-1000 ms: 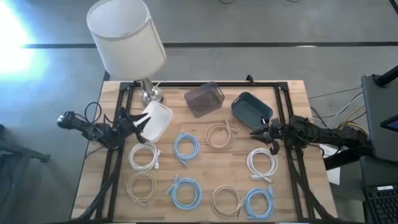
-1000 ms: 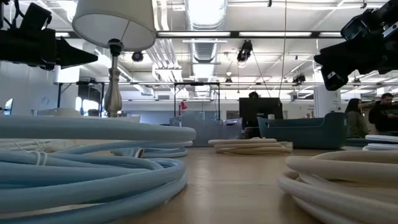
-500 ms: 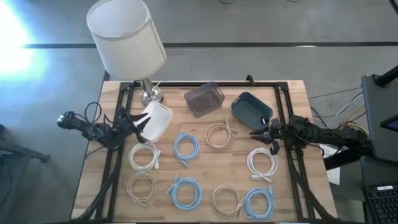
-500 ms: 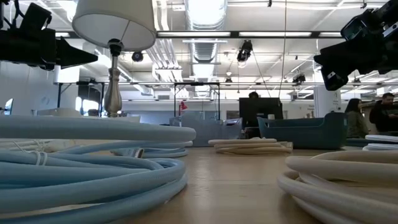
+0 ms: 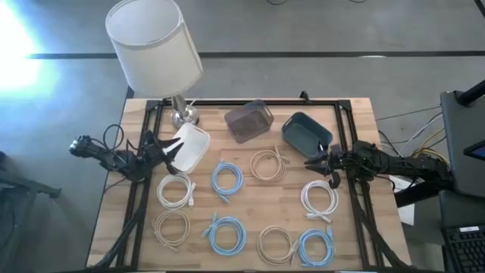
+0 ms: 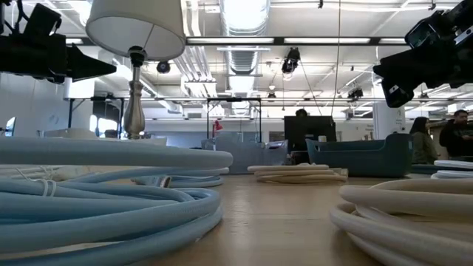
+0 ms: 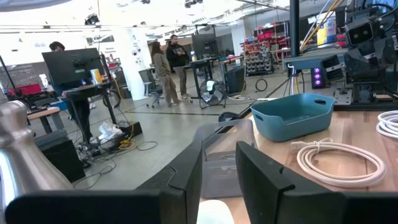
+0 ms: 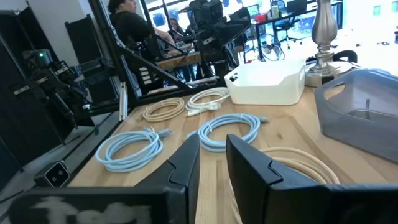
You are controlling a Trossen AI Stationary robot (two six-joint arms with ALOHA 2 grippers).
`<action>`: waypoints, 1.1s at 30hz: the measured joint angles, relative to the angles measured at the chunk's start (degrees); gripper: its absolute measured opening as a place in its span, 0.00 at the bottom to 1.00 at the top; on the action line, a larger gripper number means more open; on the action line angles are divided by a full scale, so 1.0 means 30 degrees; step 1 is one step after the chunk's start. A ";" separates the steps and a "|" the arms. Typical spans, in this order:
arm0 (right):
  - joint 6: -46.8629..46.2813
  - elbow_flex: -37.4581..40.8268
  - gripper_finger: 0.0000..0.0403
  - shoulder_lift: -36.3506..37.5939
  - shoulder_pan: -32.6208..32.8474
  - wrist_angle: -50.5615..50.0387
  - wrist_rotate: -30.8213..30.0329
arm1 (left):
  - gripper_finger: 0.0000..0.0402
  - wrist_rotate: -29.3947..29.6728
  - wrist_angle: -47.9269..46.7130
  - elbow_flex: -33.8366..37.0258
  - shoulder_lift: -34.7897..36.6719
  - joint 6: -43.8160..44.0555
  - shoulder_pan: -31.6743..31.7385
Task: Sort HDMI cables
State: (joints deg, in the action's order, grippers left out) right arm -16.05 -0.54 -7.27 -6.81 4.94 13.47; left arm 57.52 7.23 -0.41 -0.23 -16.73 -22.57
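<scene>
Several coiled HDMI cables lie on the wooden table (image 5: 356,227). White coils sit at the left (image 5: 176,189) and right (image 5: 319,199). Light blue coils lie at the middle (image 5: 226,178), front middle (image 5: 226,233) and front right (image 5: 315,246). Beige coils lie at the front left (image 5: 171,226), middle right (image 5: 267,164) and front (image 5: 276,244). My left gripper (image 5: 170,152) hovers at the white bin (image 5: 191,145), slightly open and empty. My right gripper (image 5: 312,161) hovers in front of the blue bin (image 5: 306,130), above the right white coil, slightly open and empty.
A grey bin (image 5: 248,120) stands between the white and blue bins at the back. A lamp (image 5: 154,47) with a white shade stands at the back left corner. People stand in the room beyond the table (image 7: 165,68).
</scene>
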 joint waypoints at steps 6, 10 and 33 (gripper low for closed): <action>0.0000 -0.0006 0.21 0.0000 0.0000 -0.0003 0.0000 | 0.25 0.0003 0.0003 0.0001 0.0000 0.0000 -0.0003; 0.0000 -0.0003 0.20 0.0000 0.0006 0.0002 -0.0002 | 0.25 0.0007 0.0007 0.0001 0.0000 0.0000 0.0001; 0.0000 0.0000 0.21 0.0000 0.0022 0.0003 -0.0003 | 0.25 0.0007 -0.0001 -0.0006 0.0000 0.0000 -0.0002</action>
State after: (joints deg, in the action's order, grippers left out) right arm -16.05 -0.54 -7.27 -6.74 4.95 13.47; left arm 57.54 7.22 -0.43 -0.23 -16.73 -22.58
